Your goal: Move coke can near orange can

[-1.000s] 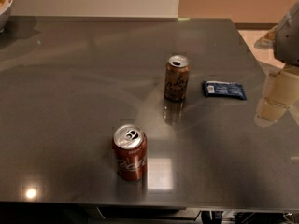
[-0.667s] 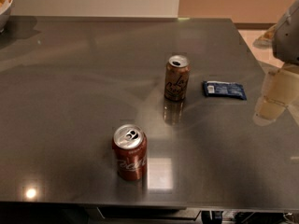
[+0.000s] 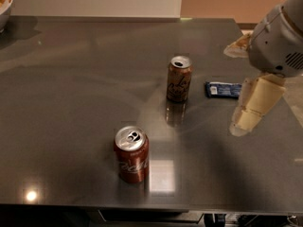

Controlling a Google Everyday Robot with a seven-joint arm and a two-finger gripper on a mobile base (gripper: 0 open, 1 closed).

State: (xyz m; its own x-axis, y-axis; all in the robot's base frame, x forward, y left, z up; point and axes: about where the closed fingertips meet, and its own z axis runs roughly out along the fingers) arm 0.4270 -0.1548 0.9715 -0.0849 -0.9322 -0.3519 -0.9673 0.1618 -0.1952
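The coke can [image 3: 131,154], red with white script and a silver top, stands upright near the front edge of the dark grey table [image 3: 71,89]. The orange can [image 3: 179,78], brownish-orange with dark lettering, stands upright near the table's middle, behind and to the right of the coke can. My gripper [image 3: 245,121] hangs over the right side of the table, right of the orange can and far from the coke can. It holds nothing that I can see.
A blue snack packet [image 3: 223,89] lies flat just right of the orange can, partly behind my gripper. A white bowl [image 3: 4,4] sits at the far left corner. The table's right edge runs just past my gripper.
My gripper has moved left, further in over the table toward the blue packet. Both cans stay where they were.
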